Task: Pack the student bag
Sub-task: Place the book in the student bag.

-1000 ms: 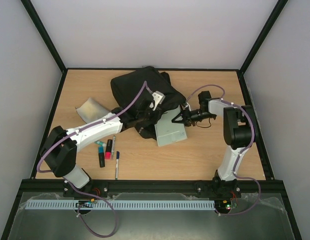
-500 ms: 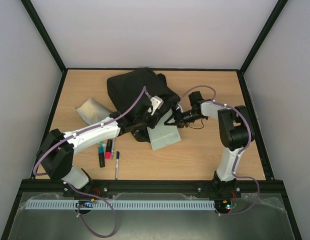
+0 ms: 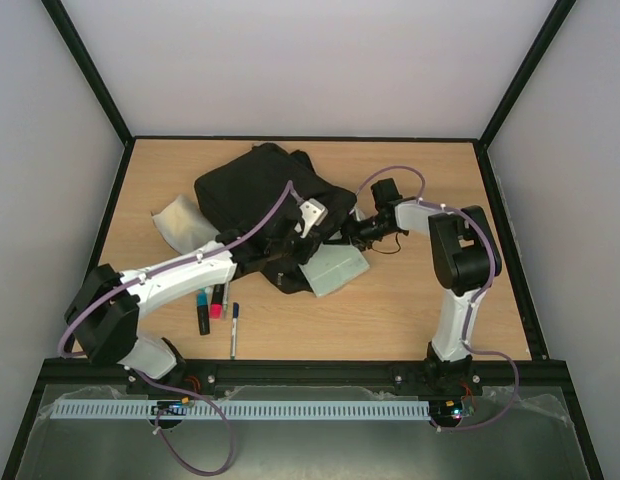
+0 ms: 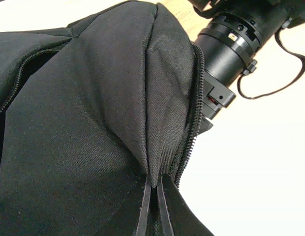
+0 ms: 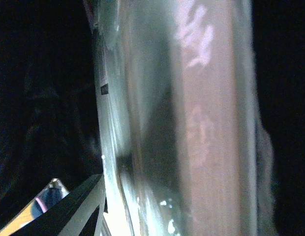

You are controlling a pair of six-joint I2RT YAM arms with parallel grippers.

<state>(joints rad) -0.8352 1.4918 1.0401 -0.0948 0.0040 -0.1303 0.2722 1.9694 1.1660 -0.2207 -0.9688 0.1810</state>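
Student bag (image 3: 245, 190) 1; folder (image 3: 340, 268) 1; grey pouch (image 3: 180, 222) 1; pens (image 3: 233, 335) ~5.

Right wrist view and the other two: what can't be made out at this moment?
Right wrist view: a blurred pale surface, too close, fills the middle of the frame; what it is, and whether the right gripper is open, cannot be told.
Top view: the student bag hides the right gripper's tip and part of the pale folder.
Left wrist view: bag fabric pinched by the left gripper blocks the bag's inside.
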